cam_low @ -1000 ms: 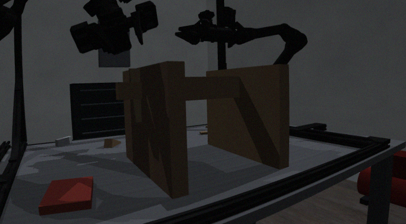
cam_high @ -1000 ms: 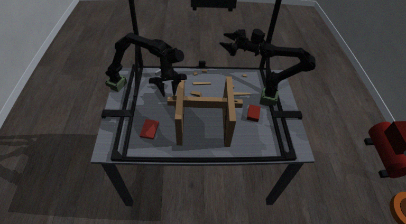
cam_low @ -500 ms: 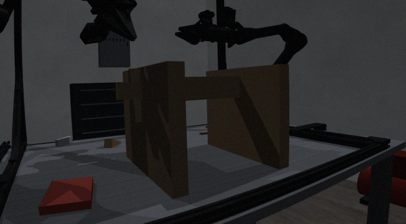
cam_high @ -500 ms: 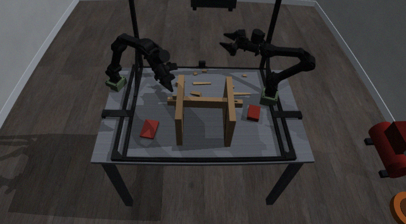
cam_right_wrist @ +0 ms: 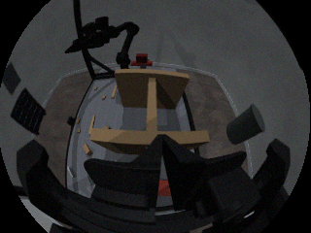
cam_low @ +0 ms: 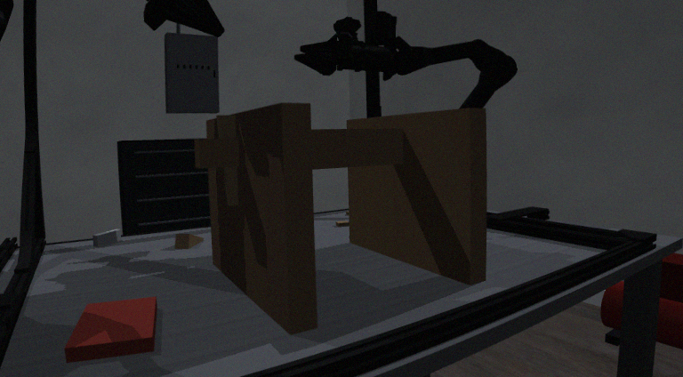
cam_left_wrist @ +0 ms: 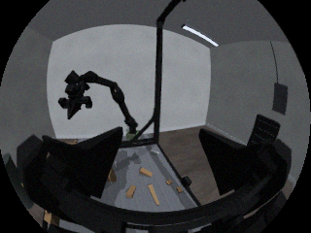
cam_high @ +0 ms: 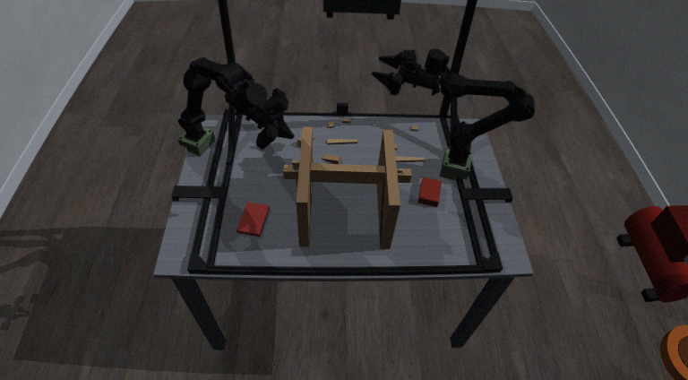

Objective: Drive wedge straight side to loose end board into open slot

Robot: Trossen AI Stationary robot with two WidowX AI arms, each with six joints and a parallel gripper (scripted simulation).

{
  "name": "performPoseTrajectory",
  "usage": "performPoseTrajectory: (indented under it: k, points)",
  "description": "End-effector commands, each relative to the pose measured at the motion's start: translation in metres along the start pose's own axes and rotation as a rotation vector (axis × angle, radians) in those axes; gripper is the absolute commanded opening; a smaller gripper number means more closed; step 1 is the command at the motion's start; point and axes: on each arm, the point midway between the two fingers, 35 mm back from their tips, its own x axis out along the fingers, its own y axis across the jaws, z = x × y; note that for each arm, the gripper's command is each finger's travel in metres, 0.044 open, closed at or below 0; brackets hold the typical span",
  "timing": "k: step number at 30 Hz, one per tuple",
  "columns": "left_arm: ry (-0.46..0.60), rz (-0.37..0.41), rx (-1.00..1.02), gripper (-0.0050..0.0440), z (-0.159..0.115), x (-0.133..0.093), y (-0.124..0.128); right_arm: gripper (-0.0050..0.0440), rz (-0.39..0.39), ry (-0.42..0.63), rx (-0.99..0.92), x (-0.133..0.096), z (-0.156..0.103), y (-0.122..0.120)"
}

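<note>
A wooden rail runs through two upright end boards, one toward my right arm and one toward my left arm; the frame also shows in the right wrist view. A small piece sits at the rail's end by the first board; I cannot tell how deep it is. Loose wedges lie behind the rail. My right gripper is shut and empty, in the air behind that board. My left gripper is open, empty and raised high; it also shows in the exterior view.
Two red blocks lie on the table on either side of the frame. A black rail frame edges the table, with two upright posts at the back. Small wood scraps lie near the back edge.
</note>
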Motion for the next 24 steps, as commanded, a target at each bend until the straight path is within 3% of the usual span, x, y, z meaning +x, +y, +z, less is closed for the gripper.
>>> performPoseTrajectory:
  k: [1, 2, 6, 15, 19, 24]
  points:
    - [0.0, 0.0, 0.0, 0.044, 0.0, 0.0, 0.0, 0.0, 0.014, -0.024, 0.026, -0.005, 0.005, 0.001]
    - [0.0, 0.0, 0.0, 0.044, 0.0, 0.0, 0.0, 0.0, 0.014, -0.024, 0.026, -0.005, 0.005, 0.001]
    - [0.0, 0.0, 0.0, 0.044, 0.0, 0.0, 0.0, 0.0083, 0.028, -0.045, 0.035, -0.003, -0.005, 0.0]
    - [0.0, 0.0, 0.0, 0.044, 0.0, 0.0, 0.0, 0.0083, 0.058, -0.093, 0.053, -0.001, -0.03, 0.001]
    - [0.0, 0.0, 0.0, 0.044, 0.0, 0.0, 0.0, 0.0, 0.058, -0.093, 0.053, 0.003, -0.032, 0.001]
    - [0.0, 0.0, 0.0, 0.044, 0.0, 0.0, 0.0, 0.0, 0.058, -0.093, 0.053, 0.011, -0.037, 0.0]
